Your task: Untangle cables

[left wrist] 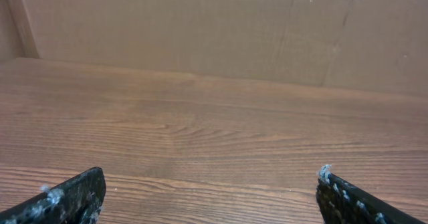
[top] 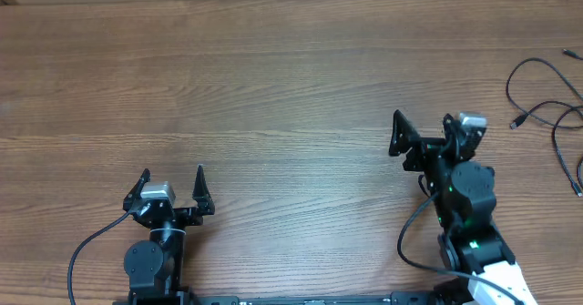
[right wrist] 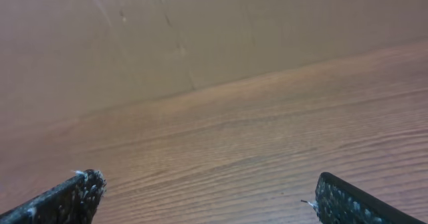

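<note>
The cables [top: 547, 105] are thin black cords lying in loose strands on the wooden table at the far right edge of the overhead view, with a small plug end [top: 516, 122]. My right gripper [top: 422, 123] is open and empty, to the left of the cables and apart from them. My left gripper [top: 173, 176] is open and empty at the front left, far from the cables. Both wrist views show only bare wood between open fingers: the left gripper [left wrist: 210, 190] and the right gripper [right wrist: 204, 190]. No cable shows in either wrist view.
A cardboard wall [left wrist: 200, 30] stands along the table's far edge; it also shows in the right wrist view [right wrist: 200, 30]. Thicker black arm wires [top: 86, 250] run by both arm bases at the front edge.
</note>
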Robot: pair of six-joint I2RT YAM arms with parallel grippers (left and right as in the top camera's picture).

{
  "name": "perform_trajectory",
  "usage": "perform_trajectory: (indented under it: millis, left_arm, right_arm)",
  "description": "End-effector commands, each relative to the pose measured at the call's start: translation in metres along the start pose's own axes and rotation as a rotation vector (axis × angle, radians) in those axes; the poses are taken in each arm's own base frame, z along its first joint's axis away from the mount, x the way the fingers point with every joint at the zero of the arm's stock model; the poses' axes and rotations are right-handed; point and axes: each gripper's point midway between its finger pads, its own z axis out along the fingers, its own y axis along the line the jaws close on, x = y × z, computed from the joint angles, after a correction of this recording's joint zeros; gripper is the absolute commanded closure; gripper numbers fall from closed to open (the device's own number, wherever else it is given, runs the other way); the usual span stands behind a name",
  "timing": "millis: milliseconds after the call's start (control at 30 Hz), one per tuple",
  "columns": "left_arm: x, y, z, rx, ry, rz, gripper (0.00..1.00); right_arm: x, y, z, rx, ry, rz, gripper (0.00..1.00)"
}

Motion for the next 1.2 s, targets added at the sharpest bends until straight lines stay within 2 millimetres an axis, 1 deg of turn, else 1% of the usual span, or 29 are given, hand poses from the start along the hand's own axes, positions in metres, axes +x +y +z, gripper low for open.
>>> perform_trajectory:
  millis: [0, 167, 233, 333, 467, 667, 767, 867, 967, 1167]
  left_arm:
    - [0.0, 0.002, 0.0, -0.009, -0.004, 0.018, 0.0]
    - [0.0, 0.002, 0.0, -0.009, -0.004, 0.018, 0.0]
    - [0.0, 0.002, 0.0, -0.009, -0.004, 0.018, 0.0]
    - [0.0, 0.002, 0.0, -0.009, -0.004, 0.018, 0.0]
    - [0.0, 0.002, 0.0, -0.009, -0.004, 0.018, 0.0]
    - [0.0, 0.002, 0.0, -0.009, -0.004, 0.018, 0.0]
    - [0.0, 0.002, 0.0, -0.01, -0.004, 0.018, 0.0]
    - [0.0, 0.002, 0.0, -0.009, -0.004, 0.018, 0.0]
    - [0.0, 0.002, 0.0, -0.009, -0.004, 0.018, 0.0]
    - [0.0, 0.002, 0.0, -0.01, -0.004, 0.018, 0.0]
  right_arm:
    - [0.002, -0.005, -0.009, 0.0, -0.041, 0.006, 0.0]
    - [0.013, -0.01, -0.019, -0.012, -0.076, 0.011, 0.0]
    - [0.023, -0.014, -0.026, -0.018, -0.094, 0.014, 0.0]
    - [0.032, -0.018, -0.031, -0.025, -0.117, 0.018, 0.0]
    - [0.039, -0.024, -0.038, -0.018, -0.142, 0.022, 0.0]
    - [0.018, -0.021, -0.049, -0.038, -0.227, 0.035, 0.0]
    - [0.011, -0.019, -0.055, -0.049, -0.257, 0.04, 0.0]
    - [0.009, -0.021, -0.059, -0.046, -0.267, 0.042, 0.0]
    - [0.01, -0.027, -0.06, -0.025, -0.264, 0.042, 0.0]
    - [0.021, -0.037, -0.063, 0.005, -0.223, 0.036, 0.0]
